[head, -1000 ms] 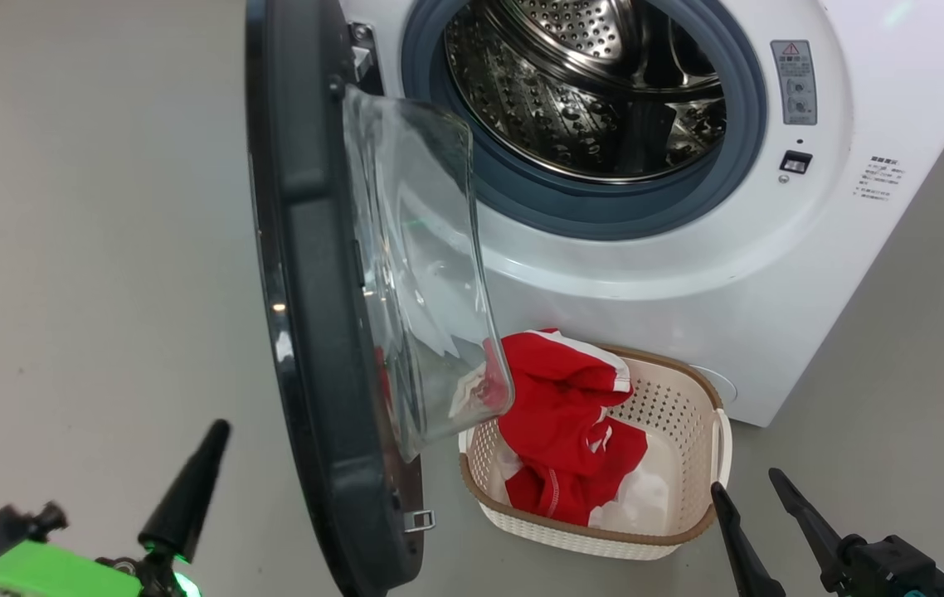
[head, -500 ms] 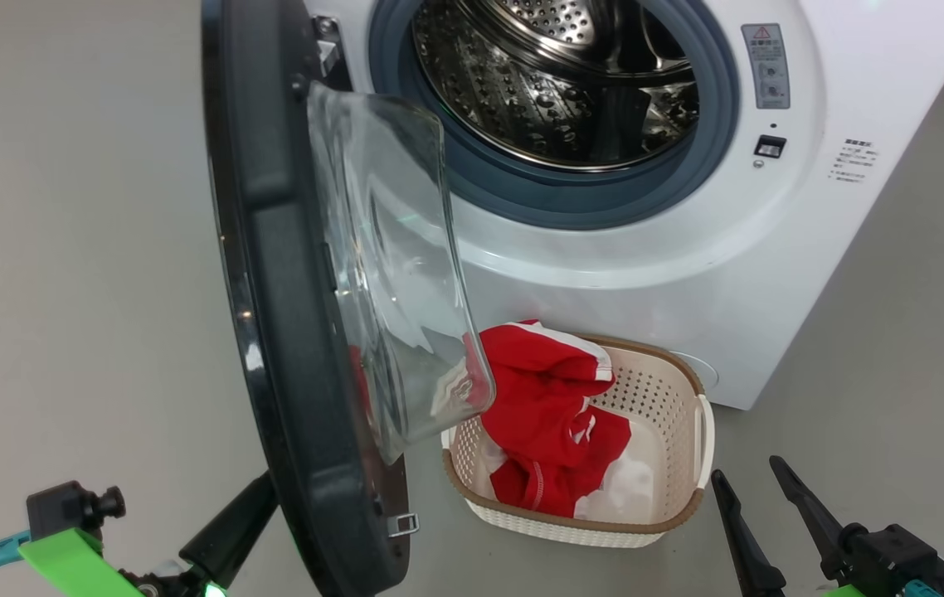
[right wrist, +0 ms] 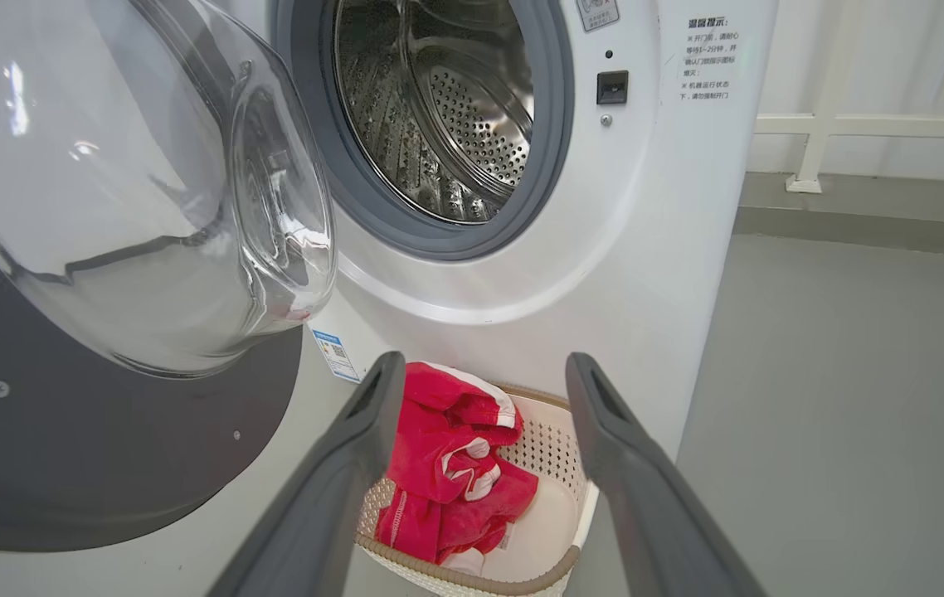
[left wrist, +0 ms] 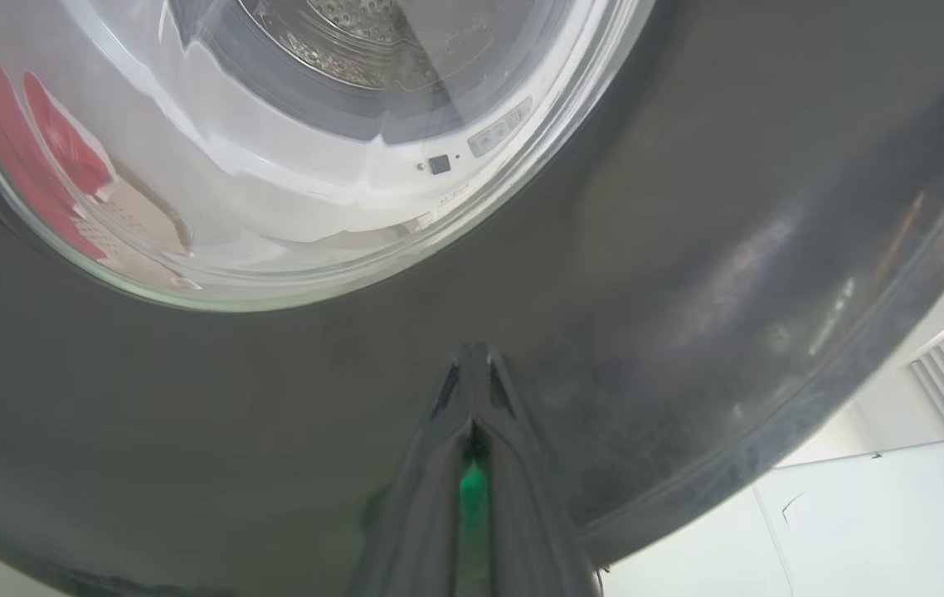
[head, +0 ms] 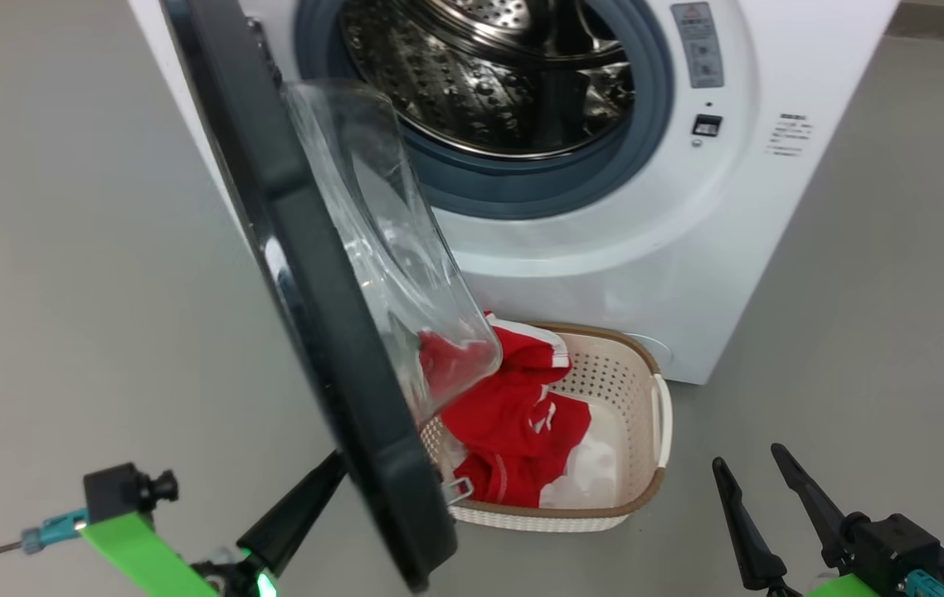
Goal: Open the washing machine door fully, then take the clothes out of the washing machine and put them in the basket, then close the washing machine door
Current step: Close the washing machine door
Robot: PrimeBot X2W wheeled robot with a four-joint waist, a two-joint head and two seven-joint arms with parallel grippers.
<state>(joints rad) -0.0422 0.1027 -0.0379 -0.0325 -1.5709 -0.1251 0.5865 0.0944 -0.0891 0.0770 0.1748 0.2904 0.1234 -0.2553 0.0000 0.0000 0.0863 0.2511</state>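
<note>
Washing machine door (head: 331, 348) hides basket's (head: 613, 373) left side — clothes (head: 522, 414) (partly) too.

One washing machine (head: 605, 274) with one round door (head: 306, 274). One basket (head: 547, 518), holding a heap of red clothes (head: 513, 414), too bunched to count, and one white cloth (head: 596, 468). Two grippers: left gripper (left wrist: 472, 356), right gripper (head: 747, 458).

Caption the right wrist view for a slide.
Open right hand frames clothes in the basket; washing machine door open, drum bare.
</note>
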